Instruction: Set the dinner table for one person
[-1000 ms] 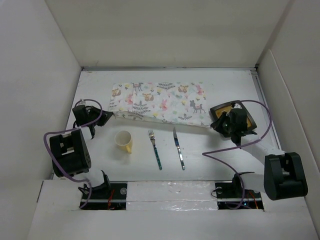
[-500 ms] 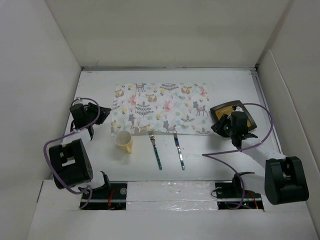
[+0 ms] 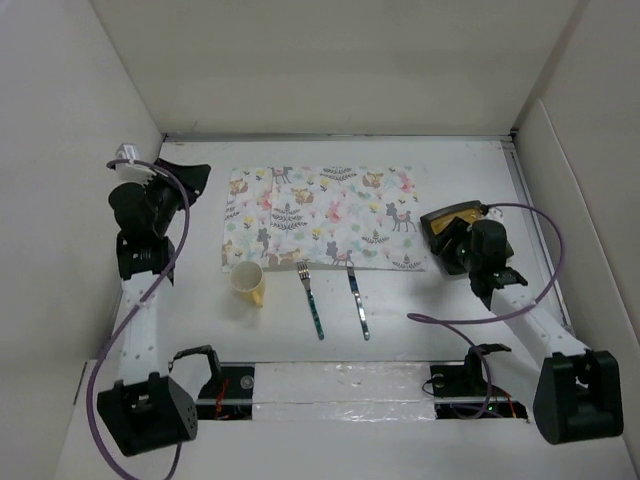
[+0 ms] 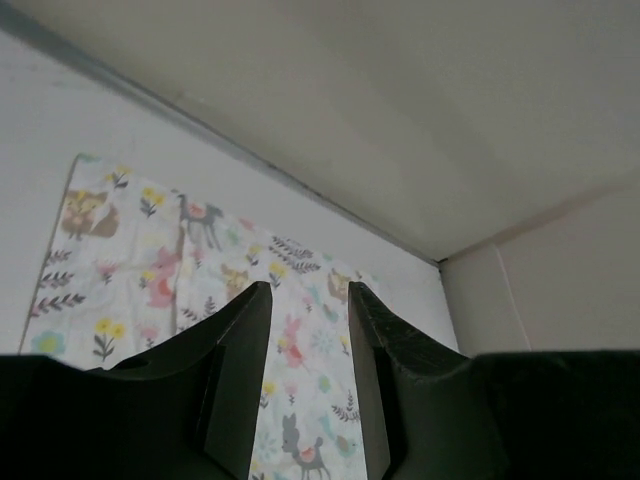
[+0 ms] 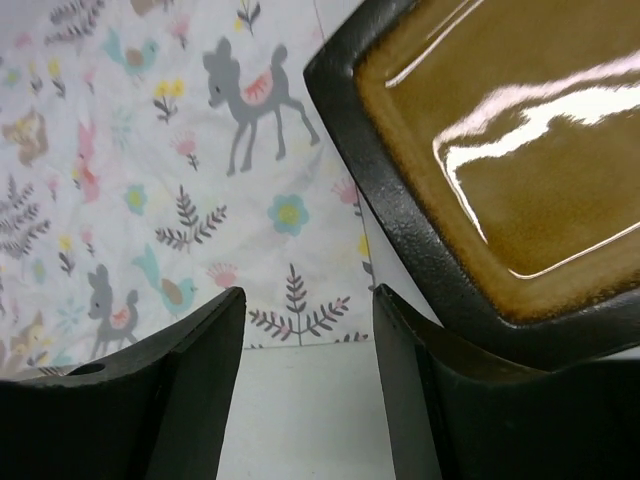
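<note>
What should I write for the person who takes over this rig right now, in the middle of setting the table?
Left hand: open, empty, off the cloth's left end.
Right hand: open, empty, at the brown plate's edge.
Cloth: spread flat on the dinner table, far middle.
Brown plate is at its right edge, yellow cup by its near left corner. Fork and knife lie side by side, tips at its near edge.
Done: cloth laid out.
Left, probably: plate, cup, fork and knife into place.
</note>
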Controlling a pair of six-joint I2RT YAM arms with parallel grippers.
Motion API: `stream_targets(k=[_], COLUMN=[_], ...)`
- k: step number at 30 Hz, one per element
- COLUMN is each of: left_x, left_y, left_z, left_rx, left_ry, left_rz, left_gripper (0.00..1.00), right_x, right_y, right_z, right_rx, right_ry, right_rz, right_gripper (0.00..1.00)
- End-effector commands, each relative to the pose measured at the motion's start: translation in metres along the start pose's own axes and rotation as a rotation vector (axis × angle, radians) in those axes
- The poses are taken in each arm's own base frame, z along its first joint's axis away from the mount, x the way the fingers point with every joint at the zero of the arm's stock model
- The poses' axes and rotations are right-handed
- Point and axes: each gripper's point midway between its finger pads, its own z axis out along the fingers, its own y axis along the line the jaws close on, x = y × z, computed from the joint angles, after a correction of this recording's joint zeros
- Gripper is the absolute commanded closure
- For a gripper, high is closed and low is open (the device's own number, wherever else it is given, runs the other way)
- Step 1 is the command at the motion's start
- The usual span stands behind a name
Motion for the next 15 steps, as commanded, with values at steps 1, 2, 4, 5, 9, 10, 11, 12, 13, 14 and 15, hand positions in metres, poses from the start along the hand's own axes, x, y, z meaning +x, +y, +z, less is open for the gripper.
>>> stream_targets(k=[1, 2, 4, 5, 9, 10, 11, 12, 13, 14, 15], left_x=[-0.012, -0.003, 0.002, 0.010, 0.038, 0.040, 0.050, 0.056, 0.060, 0.066, 0.069], left_y=[-0.069, -0.080, -0.095, -0.091, -0.068, -0.066, -0.053, -0.047, -0.041, -0.035, -0.032], left_z=[-0.036, -0.043, -0.066, -0.071, -0.090, -0.092, -0.091, -0.091, -0.090, -0.090, -0.090], left_rx=[0.170, 0.211, 0.276, 0.278, 0.227, 0.220, 0.194, 0.183, 0.171, 0.159, 0.160], left_ry=[-0.038, -0.016, -0.023, -0.011, 0.035, 0.039, 0.066, 0.085, 0.099, 0.120, 0.127], left_rz=[0.150, 0.166, 0.210, 0.221, 0.276, 0.302, 0.324, 0.330, 0.335, 0.339, 0.351], left_gripper=[0.66, 0.64, 0.62, 0.61, 0.58, 0.57, 0.56, 0.55, 0.55, 0.55, 0.55], right_x=[-0.047, -0.058, -0.066, -0.069, -0.071, -0.069, -0.066, -0.059, -0.057, -0.056, -0.053], right_y=[-0.011, -0.018, -0.032, -0.038, -0.085, -0.091, -0.099, -0.110, -0.121, -0.128, -0.135], right_z=[-0.015, -0.021, -0.025, -0.026, -0.025, -0.022, -0.020, -0.015, -0.015, -0.013, -0.012], right_rx=[0.115, 0.136, 0.178, 0.195, 0.299, 0.303, 0.326, 0.354, 0.376, 0.394, 0.410], right_ry=[-0.158, -0.200, -0.243, -0.255, -0.259, -0.253, -0.244, -0.210, -0.196, -0.191, -0.183], right_rz=[0.064, 0.099, 0.138, 0.171, 0.291, 0.301, 0.324, 0.344, 0.371, 0.396, 0.410], right_gripper=[0.40, 0.40, 0.39, 0.38, 0.39, 0.38, 0.38, 0.39, 0.39, 0.39, 0.39])
